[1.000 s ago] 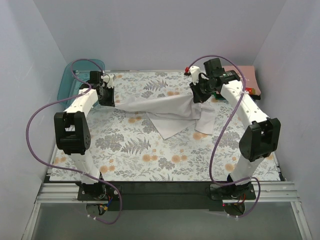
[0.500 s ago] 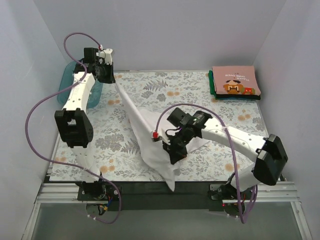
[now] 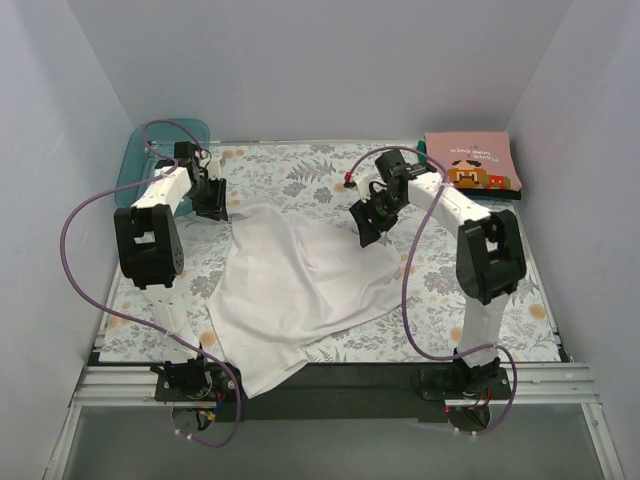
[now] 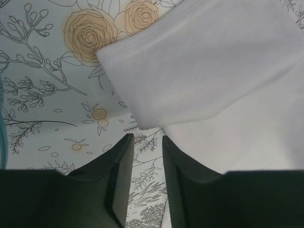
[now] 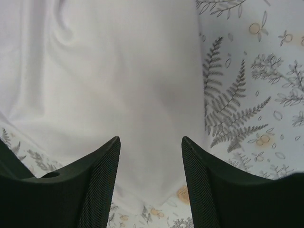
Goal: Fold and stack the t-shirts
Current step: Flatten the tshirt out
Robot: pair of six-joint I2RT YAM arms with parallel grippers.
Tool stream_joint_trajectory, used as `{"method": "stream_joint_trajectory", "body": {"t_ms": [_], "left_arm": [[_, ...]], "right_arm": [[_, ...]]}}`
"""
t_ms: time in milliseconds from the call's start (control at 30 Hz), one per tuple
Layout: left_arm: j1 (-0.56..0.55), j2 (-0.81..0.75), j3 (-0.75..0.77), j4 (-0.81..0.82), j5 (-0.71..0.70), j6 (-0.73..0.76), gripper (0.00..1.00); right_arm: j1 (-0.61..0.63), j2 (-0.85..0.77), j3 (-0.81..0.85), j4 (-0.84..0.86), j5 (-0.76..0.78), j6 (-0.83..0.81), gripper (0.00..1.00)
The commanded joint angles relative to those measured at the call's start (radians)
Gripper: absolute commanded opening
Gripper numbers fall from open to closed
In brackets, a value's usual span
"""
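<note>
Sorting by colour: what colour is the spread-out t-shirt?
The t-shirt is plain white; clearest in the top external view.

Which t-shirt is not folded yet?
The white t-shirt, spread loose on the table; the pink t-shirt lies folded square at the far right corner.

soft, matt white cloth t-shirt point(image 3: 300, 285) with smooth folds on a matt floral-printed table cover point(image 3: 300, 170); translucent teal plastic tray point(image 3: 130, 168) at upper left.
</note>
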Motion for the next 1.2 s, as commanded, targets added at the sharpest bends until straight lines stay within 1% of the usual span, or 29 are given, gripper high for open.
{"method": "stream_joint_trajectory", "body": {"t_ms": [0,133,300,333,367,400,433,500,533,567,600,733,800,833,867,900,967,1000,1100,1133,1167], "left_arm": [[-0.013,-0.094,-0.021,0.04,0.009,-0.018,0.34],[-0.013,-0.1,-0.041,0.052,0.027,-0.032,0.37],[-0.013,-0.103,-0.072,0.067,0.045,-0.047,0.43],[-0.013,-0.1,-0.079,0.074,0.048,-0.05,0.47],[-0.013,-0.099,-0.084,0.081,0.047,-0.066,0.48],[-0.013,-0.097,-0.087,0.096,0.045,-0.072,0.49],[-0.013,-0.092,-0.088,0.104,0.042,-0.081,0.56],[-0.013,-0.077,-0.082,0.118,0.036,-0.113,0.57],[-0.013,-0.069,-0.076,0.129,0.038,-0.122,0.58],[-0.013,-0.059,-0.064,0.132,0.054,-0.129,0.59],[-0.013,-0.045,-0.062,0.149,0.061,-0.147,0.59],[-0.014,0.019,-0.032,0.167,0.136,-0.19,0.59],[-0.016,0.052,-0.006,0.167,0.153,-0.211,0.5],[-0.017,0.076,0.002,0.167,0.151,-0.216,0.43],[-0.016,0.084,0.011,0.167,0.144,-0.222,0.33],[-0.016,0.089,0.017,0.172,0.122,-0.227,0.15],[-0.016,0.084,0.019,0.173,0.111,-0.225,0.03],[-0.016,0.079,0.016,0.173,0.098,-0.222,0.0],[-0.016,0.066,0.011,0.161,0.096,-0.202,0.0],[-0.016,0.061,0.004,0.161,0.091,-0.199,0.0],[-0.016,0.056,-0.003,0.161,0.093,-0.195,0.0]], "right_arm": [[0.017,0.133,0.175,0.064,0.096,0.088,0.62],[0.017,0.235,0.259,0.069,0.092,0.103,0.63],[0.015,0.324,0.292,0.079,0.1,0.089,0.63],[0.017,0.331,0.292,0.076,0.089,0.086,0.61],[0.017,0.338,0.284,0.076,0.072,0.082,0.6],[0.017,0.339,0.279,0.076,0.037,0.076,0.57],[0.017,0.339,0.272,0.076,0.023,0.074,0.49],[0.015,0.332,0.247,0.072,0.001,0.068,0.35],[0.014,0.321,0.235,0.072,0.001,0.059,0.22],[0.004,0.31,0.221,0.072,-0.003,0.053,0.14],[-0.002,0.281,0.197,0.072,0.001,0.049,0.02],[-0.061,0.2,0.164,0.072,0.014,0.049,0.01],[-0.108,0.152,0.175,0.073,0.02,0.053,0.01],[-0.121,0.141,0.18,0.073,0.023,0.054,0.01],[-0.14,0.128,0.186,0.073,0.021,0.057,0.01],[-0.146,0.103,0.19,0.072,0.015,0.059,0.01],[-0.149,0.077,0.19,0.069,0.014,0.057,0.01],[-0.148,0.056,0.187,0.067,0.005,0.057,0.01],[-0.126,0.007,0.161,0.05,0.012,0.034,0.01],[-0.109,-0.012,0.143,0.046,0.014,0.019,0.01],[-0.058,-0.032,0.097,0.049,0.015,0.008,0.01]]}}
